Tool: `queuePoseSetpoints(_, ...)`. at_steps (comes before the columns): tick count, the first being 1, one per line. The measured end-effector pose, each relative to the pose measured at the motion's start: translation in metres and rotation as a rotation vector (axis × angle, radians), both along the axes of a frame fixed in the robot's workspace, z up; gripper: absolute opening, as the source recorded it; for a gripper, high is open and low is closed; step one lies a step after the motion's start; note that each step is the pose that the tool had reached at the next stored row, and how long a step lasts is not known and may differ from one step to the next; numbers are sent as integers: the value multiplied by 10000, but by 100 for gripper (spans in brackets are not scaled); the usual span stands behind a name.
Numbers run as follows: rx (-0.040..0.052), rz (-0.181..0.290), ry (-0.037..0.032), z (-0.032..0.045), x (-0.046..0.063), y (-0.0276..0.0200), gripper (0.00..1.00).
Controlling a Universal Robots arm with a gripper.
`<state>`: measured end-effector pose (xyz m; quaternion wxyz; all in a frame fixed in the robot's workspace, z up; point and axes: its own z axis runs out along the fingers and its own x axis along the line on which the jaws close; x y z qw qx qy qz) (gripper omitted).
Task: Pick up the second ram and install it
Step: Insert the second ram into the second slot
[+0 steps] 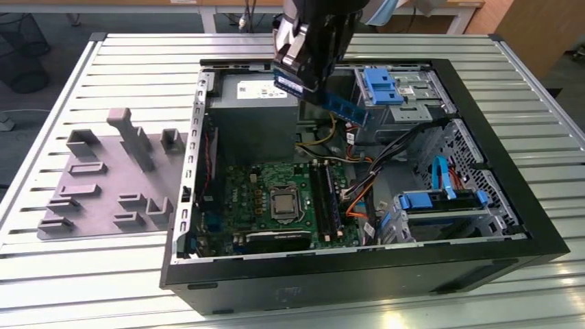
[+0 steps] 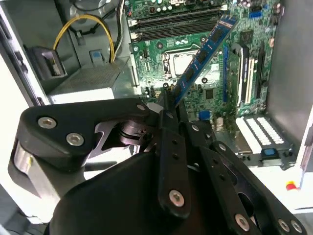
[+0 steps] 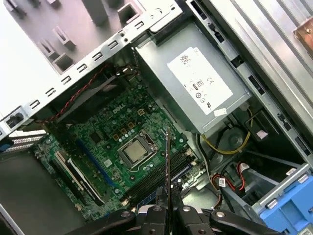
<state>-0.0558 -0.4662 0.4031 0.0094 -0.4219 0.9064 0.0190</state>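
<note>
Gripper (image 2: pixel 167 104) with second ram (image 2: pixel 205 51) over motherboard (image 1: pixel 260 188) inside open computer case (image 1: pixel 366 274)

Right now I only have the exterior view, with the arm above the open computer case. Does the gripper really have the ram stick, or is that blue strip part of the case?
Observer: It has it. In the second wrist view the gripper is shut on the second ram, which juts out past the fingertips, with dark chips along its face.
Operator: Is it lined up with the memory slots?
Observer: No, it is still turned at an angle to them. In the first wrist view the stick shows edge-on as a thin line over the long black slots beside the processor. It is not seated yet.
</note>
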Motion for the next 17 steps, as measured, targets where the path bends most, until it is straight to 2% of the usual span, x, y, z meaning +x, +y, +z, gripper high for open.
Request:
queuePoseSetpoints(3, -2, -411, 0, -2, 0, 0, 14)
queuePoseSetpoints(14, -1, -437, 0, -3, 0, 0, 14)
queuePoseSetpoints(15, 0, -1060, -1, -8, 0, 0, 14)
queuePoseSetpoints(17, -1, -1823, 0, -14, 0, 0, 14)
